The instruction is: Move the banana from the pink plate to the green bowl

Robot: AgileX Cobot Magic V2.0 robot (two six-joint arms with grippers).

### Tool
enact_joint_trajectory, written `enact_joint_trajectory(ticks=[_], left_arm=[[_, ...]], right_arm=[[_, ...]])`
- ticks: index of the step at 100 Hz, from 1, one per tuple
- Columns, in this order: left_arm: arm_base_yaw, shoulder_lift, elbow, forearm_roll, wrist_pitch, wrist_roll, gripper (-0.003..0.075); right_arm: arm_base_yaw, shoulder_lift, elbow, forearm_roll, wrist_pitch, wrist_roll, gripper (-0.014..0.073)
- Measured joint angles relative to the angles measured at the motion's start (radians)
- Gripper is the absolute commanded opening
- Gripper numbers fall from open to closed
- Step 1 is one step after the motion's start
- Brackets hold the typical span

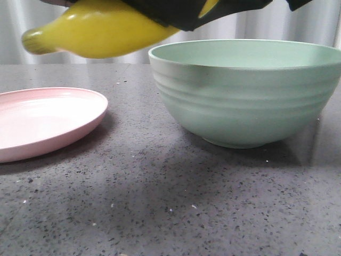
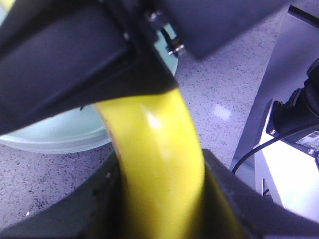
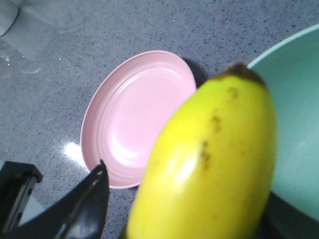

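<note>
The yellow banana (image 1: 101,32) hangs in the air above the gap between the pink plate (image 1: 42,120) and the green bowl (image 1: 245,96), its tip pointing left. Black gripper parts (image 1: 181,13) cover its right end. My left gripper (image 2: 159,199) is shut on the banana (image 2: 159,149), both fingers pressed against it. My right gripper (image 3: 189,194) is around the banana (image 3: 214,159); its visible finger (image 3: 92,199) stands apart from it with table showing between, and the other finger is hidden. The plate (image 3: 139,114) is empty. The bowl (image 3: 299,124) lies beside it.
The speckled dark grey table (image 1: 160,202) carries plate and bowl. The bowl's rim (image 2: 60,139) shows below my left gripper. A white stand with a black cable (image 2: 294,134) is at the table's side. A pale curtain (image 1: 298,26) hangs behind.
</note>
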Motion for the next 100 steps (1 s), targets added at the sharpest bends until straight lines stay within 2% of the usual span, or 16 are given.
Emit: enact_joint_trajectory(ticks=[6,11,20,27,32,43,49,53,81,100], left_arm=[[0.0,0.0,0.0,0.0,0.0,0.002,-0.002],[0.0,0.0,0.0,0.0,0.0,0.002,-0.002],[0.0,0.0,0.0,0.0,-0.004,0.004,-0.0013],[0.0,0.0,0.0,0.004,-0.012,0.004,0.0043],[0.0,0.0,0.0,0.008,-0.016,0.004,0.0127],[0.0,-0.002,0.0,0.013,-0.02,0.006,0.0331],[0.0,-0.002,0.0,0.013,-0.02,0.006,0.0411],[0.0,-0.005,0.0,0.013,-0.028,0.006,0.0436],[0.0,-0.048,-0.009,0.053,-0.068,0.006,0.0444],[0.0,-0.105,-0.009,0.06,-0.108,0.006,0.0442]], right_arm=[[0.0,0.0,0.0,0.002,-0.002,0.0,0.0367],[0.0,0.0,0.0,0.002,-0.004,0.0,0.0317],[0.0,0.0,0.0,0.023,-0.012,0.018,0.0149],[0.0,0.0,-0.002,0.048,-0.029,0.046,0.001],[-0.002,0.0,-0.004,0.056,-0.039,0.057,-0.0069],[-0.002,0.0,-0.008,0.058,-0.044,0.056,-0.007],[-0.002,0.0,-0.008,0.039,-0.04,0.034,-0.007],[-0.002,0.0,-0.008,0.026,-0.027,0.019,-0.007],[-0.033,-0.006,-0.022,-0.04,-0.002,0.0,-0.007],[-0.123,-0.032,-0.089,-0.201,0.003,0.0,-0.007]])
